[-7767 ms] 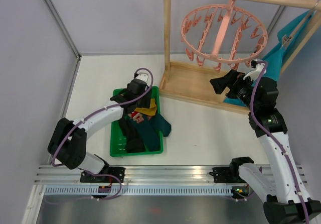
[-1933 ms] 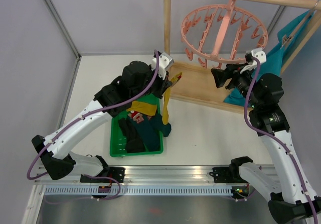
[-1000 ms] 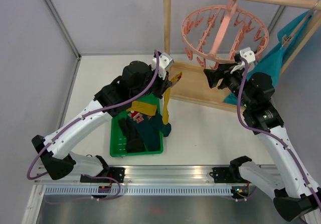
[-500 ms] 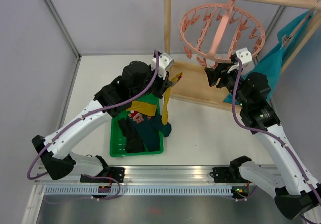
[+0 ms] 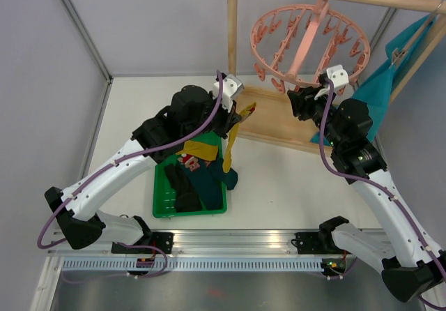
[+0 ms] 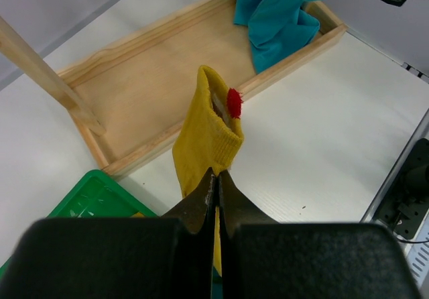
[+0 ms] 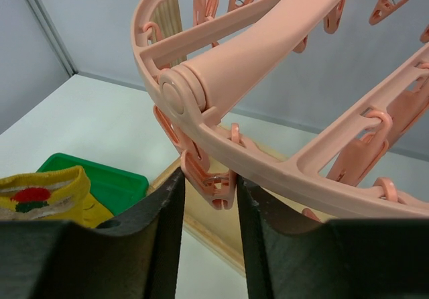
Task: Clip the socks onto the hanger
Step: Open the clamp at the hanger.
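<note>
Sock in hand: the mustard-yellow knitted sock (image 6: 204,135) hangs from the left gripper (image 6: 216,178), above the table between the green plastic tray (image 5: 162,198) and the wooden rack base (image 6: 144,91). It is well short of the hanger.
Left gripper: clenched, jaws pressed together with a fold of the yellow fabric between them.
Right gripper (image 7: 208,182): its fingers sit on either side of one pink clip peg (image 7: 204,171), closing on it but not yet gripping it.
Hanger: the round pink plastic hanger (image 5: 259,56) hangs by its hook from the rack's top bar, pegs dangling under the ring.
Sock feel: probably light, limp and a little stretchy, so it will droop rather than hold a shape.
Best hold: likely the ribbed cuff, marked with a red tuft. It is the thickest edge to feed into a peg.
Peg and ring: smooth, stiff moulded plastic. The peg is small and sprung, and the ring would likely swing if pushed.
Other socks (image 5: 198,182): dark teal with a red-and-white figure, and black, heaped soft in the tray.
</note>
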### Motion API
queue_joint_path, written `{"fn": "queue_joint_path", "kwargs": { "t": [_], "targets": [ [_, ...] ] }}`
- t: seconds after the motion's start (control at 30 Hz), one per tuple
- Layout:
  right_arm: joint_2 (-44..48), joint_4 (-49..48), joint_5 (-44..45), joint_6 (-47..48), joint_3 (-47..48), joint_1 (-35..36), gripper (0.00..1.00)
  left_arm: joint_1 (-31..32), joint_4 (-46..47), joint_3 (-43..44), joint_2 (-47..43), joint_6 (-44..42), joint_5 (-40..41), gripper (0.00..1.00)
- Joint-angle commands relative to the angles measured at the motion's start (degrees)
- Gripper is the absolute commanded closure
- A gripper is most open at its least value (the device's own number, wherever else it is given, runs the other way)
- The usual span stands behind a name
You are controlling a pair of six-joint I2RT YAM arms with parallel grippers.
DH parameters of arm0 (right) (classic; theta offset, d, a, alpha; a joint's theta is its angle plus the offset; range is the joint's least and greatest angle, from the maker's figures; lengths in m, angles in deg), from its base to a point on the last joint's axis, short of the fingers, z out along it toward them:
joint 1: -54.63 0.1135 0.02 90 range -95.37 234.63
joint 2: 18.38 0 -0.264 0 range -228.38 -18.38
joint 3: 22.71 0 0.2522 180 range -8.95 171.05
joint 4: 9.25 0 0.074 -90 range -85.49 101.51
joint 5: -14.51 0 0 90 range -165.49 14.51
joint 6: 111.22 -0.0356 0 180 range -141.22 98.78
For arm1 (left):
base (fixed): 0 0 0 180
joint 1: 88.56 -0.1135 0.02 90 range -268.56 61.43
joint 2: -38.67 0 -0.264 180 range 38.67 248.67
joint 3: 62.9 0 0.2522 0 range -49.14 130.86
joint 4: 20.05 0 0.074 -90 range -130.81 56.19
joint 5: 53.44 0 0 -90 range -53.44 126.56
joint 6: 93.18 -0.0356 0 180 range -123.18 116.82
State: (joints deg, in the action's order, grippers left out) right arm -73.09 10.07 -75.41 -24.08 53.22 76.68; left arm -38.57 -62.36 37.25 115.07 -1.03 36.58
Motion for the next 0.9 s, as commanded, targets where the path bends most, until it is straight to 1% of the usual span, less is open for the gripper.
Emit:
{"fn": "queue_joint_path", "kwargs": {
  "t": [0.0, 0.2, 0.37, 0.4, 0.47, 0.6, 0.67, 0.77, 0.87],
  "targets": [
    [0.1, -2.1, 1.5, -1.7, 2.9, 0.4, 0.62, 1.0, 3.3, 0.3, 1.0, 1.4, -2.3, 0.98],
    [0.0, -0.1, 2.6, -4.5, 4.3, 0.5, 0.74, 2.6, 6.1, 0.5, 3.3, 1.9, -3.2, 0.98],
    [0.1, 1.9, 3.8, -6.5, 5.2, 0.5, 0.81, 3.6, 8.9, 0.5, 5.2, 2.3, -4.1, 0.98],
    [0.0, 2.3, 3.8, -6.8, 5.5, 0.5, 0.84, 3.7, 9.4, 0.4, 5.4, 2.3, -4.4, 0.98],
    [0.0, 3.2, 3.9, -7.6, 5.9, 0.5, 0.89, 4.1, 11.8, -0.2, 6.0, 2.4, -4.7, 0.98],
    [-0.2, 4.5, 5.3, -9.0, 6.6, 0.5, 0.97, 4.2, 16.6, -1.5, 6.6, 2.4, -5.3, 0.98],
    [-0.7, 6.1, 5.7, -9.6, 7.7, 0.5, 1.0, 4.4, 19.5, -2.5, 6.8, 2.4, -4.8, 0.98],
    [-0.9, 7.3, 6.3, -10.3, 8.2, 0.5, 1.0, 4.6, 23.5, -4.3, 7.1, 2.5, -4.2, 0.98],
    [-0.9, 7.8, 6.7, -10.7, 8.8, 0.5, 1.0, 5.0, 24.9, -4.4, 8.7, 2.2, -3.4, 0.98]
  ]
}}
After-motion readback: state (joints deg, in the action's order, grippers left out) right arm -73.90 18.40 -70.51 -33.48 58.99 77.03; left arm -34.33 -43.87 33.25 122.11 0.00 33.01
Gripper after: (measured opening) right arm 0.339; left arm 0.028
